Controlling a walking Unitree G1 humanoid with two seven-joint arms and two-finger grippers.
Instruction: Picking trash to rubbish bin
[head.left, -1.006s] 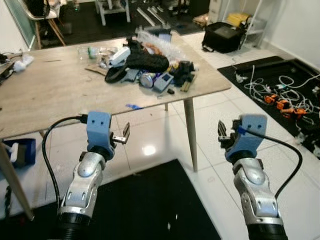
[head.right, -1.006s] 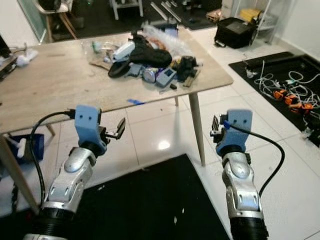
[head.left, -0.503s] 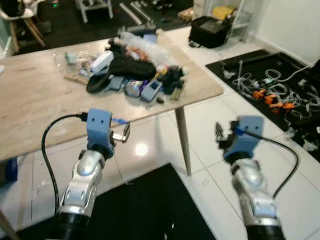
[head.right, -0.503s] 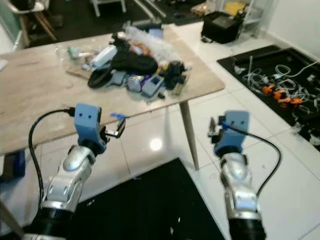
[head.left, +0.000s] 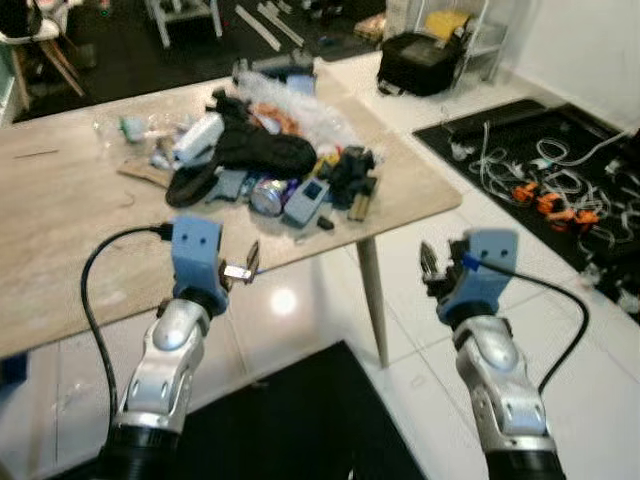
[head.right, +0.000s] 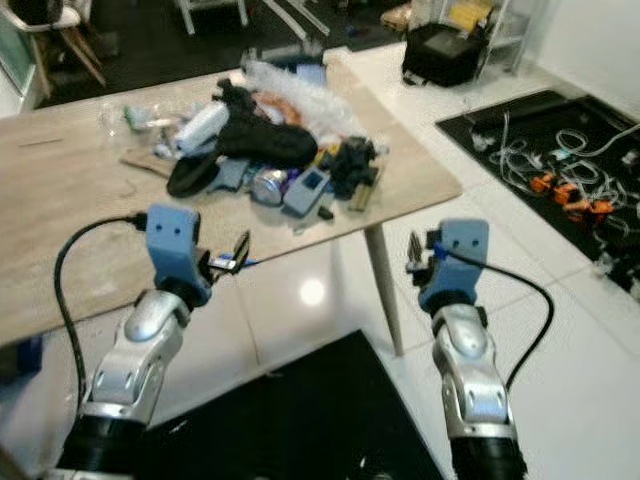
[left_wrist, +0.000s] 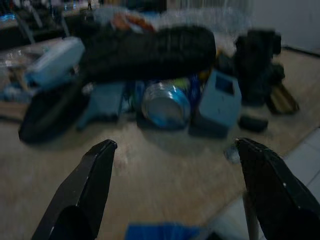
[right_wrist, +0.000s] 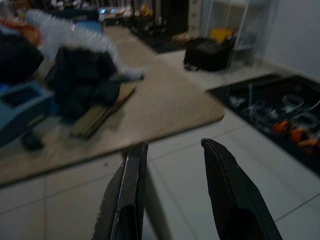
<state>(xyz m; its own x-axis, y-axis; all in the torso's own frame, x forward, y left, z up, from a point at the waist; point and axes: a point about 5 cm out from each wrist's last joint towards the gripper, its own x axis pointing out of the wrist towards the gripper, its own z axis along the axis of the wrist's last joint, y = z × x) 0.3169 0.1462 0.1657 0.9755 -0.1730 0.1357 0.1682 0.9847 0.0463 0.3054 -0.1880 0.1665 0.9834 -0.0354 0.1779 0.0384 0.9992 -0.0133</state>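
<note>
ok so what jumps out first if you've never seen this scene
A heap of clutter on the wooden table: a black bag, a blue can, crumpled clear plastic. Both grippers, left and right, hang with jaws open before the table's near edge. Tangled white cables lie on a black mat to the robot's right.

A pale wooden table (head.left: 70, 240) spans the left half; a black suitcase (head.left: 425, 62) sits on the white tiled floor (head.left: 420, 300) at 1 o'clock; tangled white cables (head.left: 520, 165) with orange connectors lie on a black mat (head.left: 610, 200) at 3 o'clock; a chair (head.left: 45, 45) stands at 11 o'clock.
</note>
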